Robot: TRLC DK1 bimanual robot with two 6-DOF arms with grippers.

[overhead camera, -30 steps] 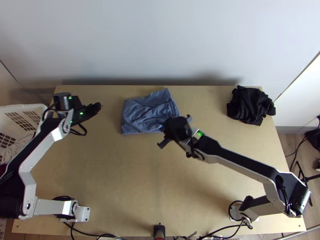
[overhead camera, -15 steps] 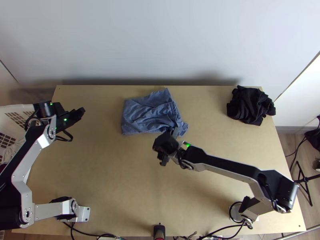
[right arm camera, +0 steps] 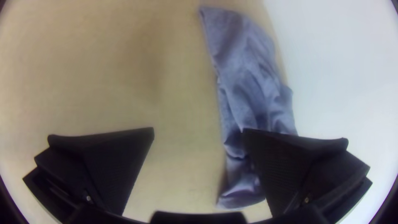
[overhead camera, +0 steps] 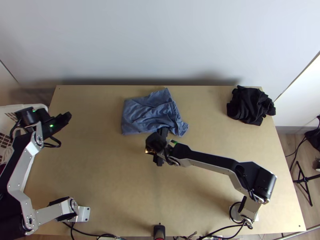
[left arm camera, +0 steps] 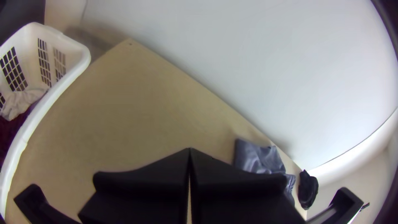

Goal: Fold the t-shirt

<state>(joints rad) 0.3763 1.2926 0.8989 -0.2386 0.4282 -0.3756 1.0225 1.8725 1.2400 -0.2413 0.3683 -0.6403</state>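
The right gripper (right arm camera: 199, 129) has its jaws spread wide with nothing between them, by the near edge of the blue t-shirt (overhead camera: 148, 112); whether they touch it, I can't tell from here. The left gripper (left arm camera: 190, 152) has its jaws pressed together, empty, up at the table's (overhead camera: 100, 172) far left by the basket.

The shirt lies toward the far side, about mid-width, doubled up into a small, rough packet. I'd say most of the folding is done, though how many folds went in I can't make out. The left end looks fairly square; the right end is creased, with a loose flap poking out at the near corner and a peak at the back. Smoothing and tucking that would be what's left, by my reckoning.

Off the left side stands a white plastic laundry basket (left arm camera: 85, 57) with slotted walls, holding a pale cloth (left arm camera: 18, 103) and something dark red (left arm camera: 10, 132). Over at far right, a black cloth (overhead camera: 250, 105) sits bunched on the tabletop.
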